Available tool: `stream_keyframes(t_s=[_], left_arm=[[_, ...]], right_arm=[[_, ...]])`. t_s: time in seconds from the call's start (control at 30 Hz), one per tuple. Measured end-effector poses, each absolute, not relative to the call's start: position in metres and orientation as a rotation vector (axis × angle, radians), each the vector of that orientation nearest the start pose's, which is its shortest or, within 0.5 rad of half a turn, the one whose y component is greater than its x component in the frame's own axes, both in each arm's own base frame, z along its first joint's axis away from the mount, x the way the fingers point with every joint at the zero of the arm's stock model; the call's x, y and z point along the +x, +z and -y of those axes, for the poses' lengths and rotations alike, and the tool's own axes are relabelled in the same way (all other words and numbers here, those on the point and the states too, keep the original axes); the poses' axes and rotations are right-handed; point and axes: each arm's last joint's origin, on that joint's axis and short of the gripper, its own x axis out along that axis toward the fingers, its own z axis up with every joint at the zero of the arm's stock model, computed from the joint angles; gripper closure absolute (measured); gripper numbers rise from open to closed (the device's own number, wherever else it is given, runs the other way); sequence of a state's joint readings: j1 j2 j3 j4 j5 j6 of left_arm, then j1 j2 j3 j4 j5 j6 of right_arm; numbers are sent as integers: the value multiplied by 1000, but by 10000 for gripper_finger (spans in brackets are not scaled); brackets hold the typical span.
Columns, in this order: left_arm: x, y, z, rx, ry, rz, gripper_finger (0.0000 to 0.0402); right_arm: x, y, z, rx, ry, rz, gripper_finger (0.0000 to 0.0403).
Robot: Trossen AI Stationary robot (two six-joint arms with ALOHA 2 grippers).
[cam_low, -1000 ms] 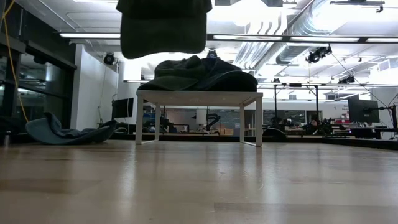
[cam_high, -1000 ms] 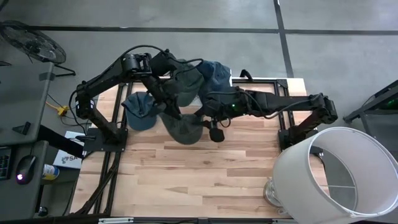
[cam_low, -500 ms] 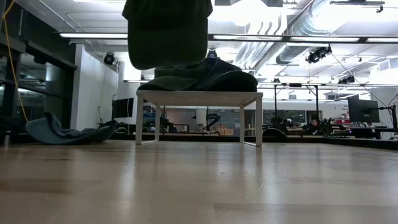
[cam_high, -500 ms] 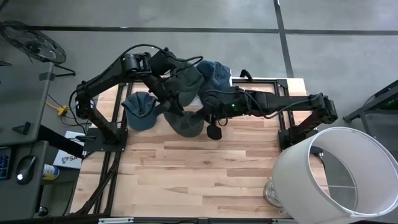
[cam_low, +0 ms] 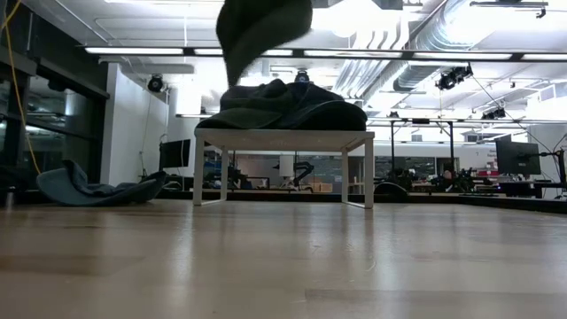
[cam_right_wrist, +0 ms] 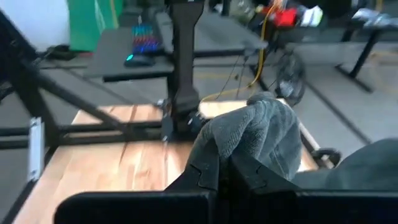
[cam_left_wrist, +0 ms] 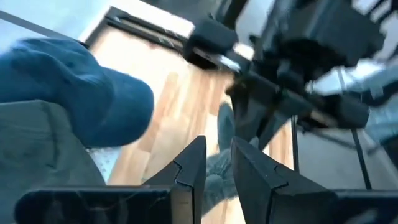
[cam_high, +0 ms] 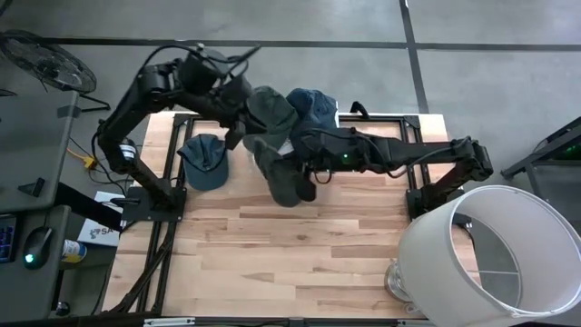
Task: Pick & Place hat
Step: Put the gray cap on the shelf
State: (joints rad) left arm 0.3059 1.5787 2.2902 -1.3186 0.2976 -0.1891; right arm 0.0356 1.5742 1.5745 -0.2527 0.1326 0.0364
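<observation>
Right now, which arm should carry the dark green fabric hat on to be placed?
The right. Its gripper is shut on the dark green fabric hat, which hangs above the wooden table. The left gripper holds nothing, back by the hat pile.

Light wood-plank tabletop [cam_high: 300,245] on black frame, grey concrete floor [cam_high: 472,82] round it w/ dark seam lines. Floor fan [cam_high: 45,62] at 10 o'clock. Big white lampshade [cam_high: 495,250] at 4 o'clock, overhanging table corner. Desk edge w/ mouse [cam_high: 36,247] at 8 o'clock. Low view: open workshop behind, white ceiling w/ strip lights [cam_low: 142,50], exposed ducts [cam_low: 443,35], monitors [cam_low: 518,157] far right. Yellow cable [cam_low: 18,80] hangs far left.
</observation>
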Motion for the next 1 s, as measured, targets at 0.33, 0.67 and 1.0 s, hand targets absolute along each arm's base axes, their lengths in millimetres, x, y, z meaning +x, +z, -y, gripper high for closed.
stream_keyframes(t_s=[0.33,0.67,1.0], left_arm=[[229,529,-41,-276,272,-566,326],[226,530,-10,-164,479,-534,326],[237,525,17,-98,496,-524,326]], right_arm=[[359,413,-18,-95,-319,-161,402],[358,418,-15,-118,-424,-117,402],[358,421,-14,-179,-448,-108,403]])
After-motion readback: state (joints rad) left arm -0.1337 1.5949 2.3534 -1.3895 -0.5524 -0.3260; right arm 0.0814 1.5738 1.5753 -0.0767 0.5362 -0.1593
